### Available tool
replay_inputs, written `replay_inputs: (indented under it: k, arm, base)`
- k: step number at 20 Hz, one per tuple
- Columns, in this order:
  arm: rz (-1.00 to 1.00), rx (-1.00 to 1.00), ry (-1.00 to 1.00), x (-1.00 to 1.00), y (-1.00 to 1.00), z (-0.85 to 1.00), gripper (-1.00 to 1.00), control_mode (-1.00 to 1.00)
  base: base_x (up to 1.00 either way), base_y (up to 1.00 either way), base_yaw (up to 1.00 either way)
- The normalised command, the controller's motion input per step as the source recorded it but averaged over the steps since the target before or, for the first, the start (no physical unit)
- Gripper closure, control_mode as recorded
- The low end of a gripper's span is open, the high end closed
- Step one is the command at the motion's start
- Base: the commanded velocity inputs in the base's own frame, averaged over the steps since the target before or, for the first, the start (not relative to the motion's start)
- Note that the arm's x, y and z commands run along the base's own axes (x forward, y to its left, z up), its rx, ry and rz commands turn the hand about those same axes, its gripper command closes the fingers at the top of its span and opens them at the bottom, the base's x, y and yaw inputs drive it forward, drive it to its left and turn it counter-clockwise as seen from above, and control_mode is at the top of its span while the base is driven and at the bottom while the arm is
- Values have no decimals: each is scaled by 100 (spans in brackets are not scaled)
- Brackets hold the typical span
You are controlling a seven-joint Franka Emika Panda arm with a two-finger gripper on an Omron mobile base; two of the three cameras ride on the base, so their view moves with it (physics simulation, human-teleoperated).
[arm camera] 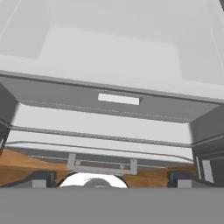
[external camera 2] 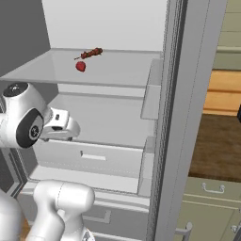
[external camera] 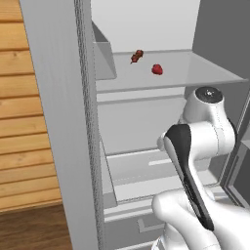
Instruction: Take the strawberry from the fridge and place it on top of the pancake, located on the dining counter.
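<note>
Strawberry point(external camera: 157, 69) sits on the upper glass shelf point(external camera: 205, 73) of the open fridge point(external camera: 63, 122), just beside a darker brown-red skewer-like morsel point(external camera: 137, 56) that lies behind it. My gripper point(arm camera: 109, 177) hangs well below that shelf, fingers spread wide and empty, looking into the lower drawer point(arm camera: 118, 99). I judge the berry lies up and further in from the hand, so the wrist must rise before reaching in.
</note>
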Motion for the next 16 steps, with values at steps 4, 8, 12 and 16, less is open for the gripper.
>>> replay_inputs:
  k: [4, 8, 12, 16]
  arm:
    - [0, 1, -40, 0, 0, 100, -100, -100]
    - [0, 6, -43, 1, 0, 100, -100, -100]
    - [0, 10, -31, 21, 0, 95, -100, -100]
    - [0, 14, -28, 40, 0, 87, -100, -100]
  base:
    - [0, 0, 0]
    - [0, 0, 0]
    - [0, 0, 0]
    - [0, 0, 0]
